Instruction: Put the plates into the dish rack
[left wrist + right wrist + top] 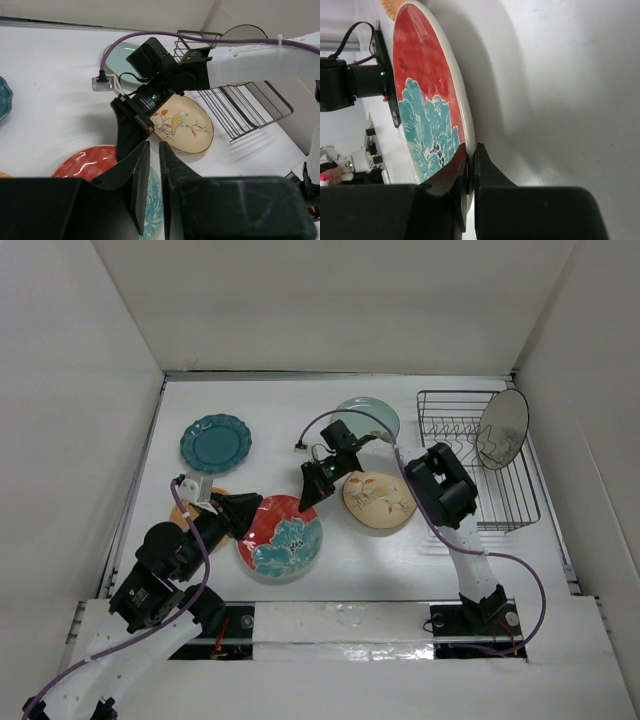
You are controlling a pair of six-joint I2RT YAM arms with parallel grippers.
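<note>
The red plate with teal flower [280, 537] lies near the front centre of the table. My right gripper [306, 500] is shut on its far right rim, and the right wrist view shows its pads [471, 155] pinching that rim [420, 75]. My left gripper [256, 504] hovers at the plate's left edge. Its fingers [152, 147] are almost together with nothing between them. The tan floral plate [380, 502], the pale mint plate [372, 418] and the scalloped dark teal plate [215, 443] lie flat. The orange plate [183, 516] is mostly hidden under my left arm. The dark-rimmed cream plate [502, 428] stands in the dish rack [515, 502].
The rack stands at the far right, close to the right wall. White walls close in the table on the left, back and right. My right forearm [250, 60] crosses above the tan plate [182, 122] and the mint plate [117, 57].
</note>
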